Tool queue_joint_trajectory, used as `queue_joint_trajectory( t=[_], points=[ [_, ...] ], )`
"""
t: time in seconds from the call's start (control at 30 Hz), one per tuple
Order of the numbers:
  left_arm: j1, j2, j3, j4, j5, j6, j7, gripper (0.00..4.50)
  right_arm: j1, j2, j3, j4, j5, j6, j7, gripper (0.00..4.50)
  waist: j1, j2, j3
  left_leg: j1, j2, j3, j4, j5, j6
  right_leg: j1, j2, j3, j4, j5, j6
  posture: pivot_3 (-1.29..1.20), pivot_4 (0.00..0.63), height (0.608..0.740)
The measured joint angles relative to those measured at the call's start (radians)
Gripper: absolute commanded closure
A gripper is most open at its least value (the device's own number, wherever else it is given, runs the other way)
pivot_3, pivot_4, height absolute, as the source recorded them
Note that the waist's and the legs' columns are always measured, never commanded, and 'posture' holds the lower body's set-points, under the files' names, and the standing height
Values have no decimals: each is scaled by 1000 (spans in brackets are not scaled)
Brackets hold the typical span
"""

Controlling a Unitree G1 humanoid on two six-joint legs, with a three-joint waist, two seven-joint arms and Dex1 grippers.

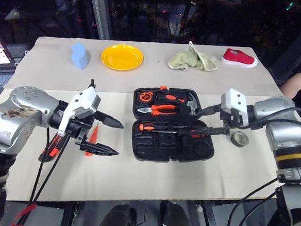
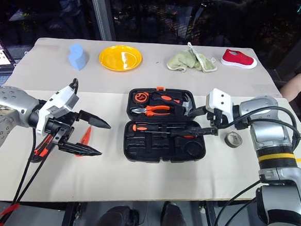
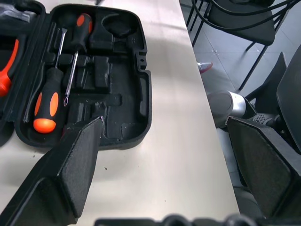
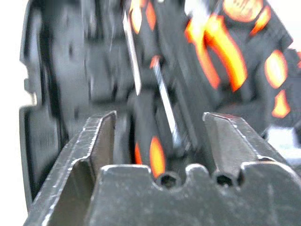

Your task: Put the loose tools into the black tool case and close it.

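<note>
The left gripper point(image 1: 111, 137) hangs nearest, over the left part of the table point(image 1: 151, 180), its two black fingers spread wide with nothing between them. Under and beside it lie the orange-and-black utility knife point(image 1: 55, 146) and the slim orange tester screwdriver point(image 1: 93, 139), loose on the cloth near the left edge. At the middle of the table the black tool case point(image 1: 170, 126) lies open; two screwdrivers with black-orange handles point(image 3: 47, 106) rest in its near half, and orange-handled pliers point(image 1: 161, 109) sit in the far half. The right gripper point(image 1: 215, 120) reaches in over the case's right end, fingers parted, gripping nothing, just above a screwdriver. The small grey-black tape roll point(image 1: 239, 139) lies beside the case's right end, toward the right edge.
</note>
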Motion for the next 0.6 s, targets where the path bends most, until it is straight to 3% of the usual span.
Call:
queue_joint_trajectory(
  t=[0.03,0.07,0.33,0.6],
  points=[
    [-6,-3,0,2,1,-1,0,0,10,13,-4,-17,7,25,-16,1552,0,0,0,0,0,0,0,0,0,0,0,0,0,0,0,0,150,740],
    [-11,-7,-1,5,2,-1,0,0,19,30,-4,-31,11,52,-35,1705,0,0,0,0,0,0,0,0,0,0,0,0,0,0,0,0,150,740],
    [-40,-21,-23,34,16,-3,-5,0,66,107,-2,-75,1,134,-157,4472,0,0,0,0,-1,0,0,0,0,0,1,-1,0,0,0,0,150,740],
    [-45,-22,-33,36,24,-7,-11,0,123,142,17,-76,-7,142,-206,4472,0,0,0,0,-1,0,0,0,0,0,3,-1,0,0,0,0,150,740]
  ],
)
